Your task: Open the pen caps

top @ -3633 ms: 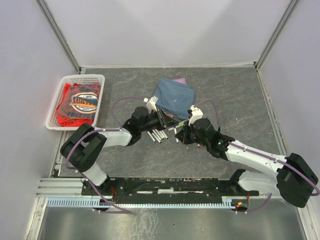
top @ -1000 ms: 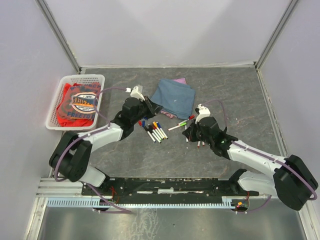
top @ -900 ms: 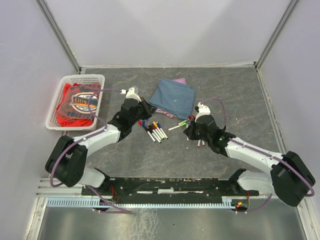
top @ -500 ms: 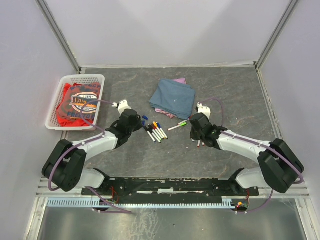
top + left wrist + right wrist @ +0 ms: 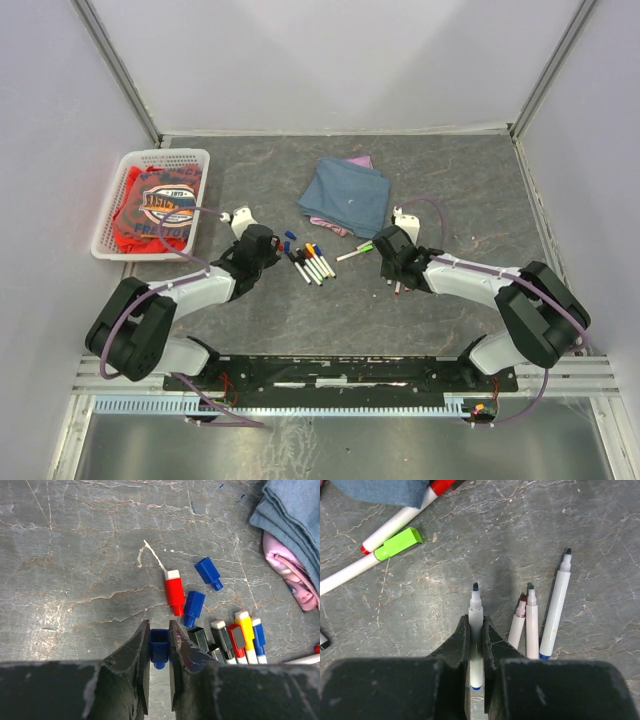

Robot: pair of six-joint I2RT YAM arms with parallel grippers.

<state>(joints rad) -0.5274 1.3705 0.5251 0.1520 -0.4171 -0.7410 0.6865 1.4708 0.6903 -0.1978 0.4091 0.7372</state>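
Note:
My left gripper [image 5: 159,629] is shut on a small blue pen cap [image 5: 159,647], held just above the table left of the pens. Loose pen caps lie ahead of it: a red one [image 5: 174,591] and two blue ones [image 5: 208,572]. A row of capped pens [image 5: 313,262] lies between the arms. My right gripper [image 5: 475,622] is shut on an uncapped white pen [image 5: 475,607] with a dark tip, low over the table. Three uncapped pens [image 5: 532,622] lie just to its right.
A folded blue cloth [image 5: 348,193] lies behind the pens, over a pink pouch [image 5: 290,575]. A green-capped pen [image 5: 399,543] and a red-ended pen [image 5: 402,520] lie beside the cloth's edge. At the far left stands a white basket [image 5: 105,215] of red cloth.
The left gripper has drawn back from the cloth to a spot left of the pen row. The right gripper has dropped lower beside the uncapped pens.

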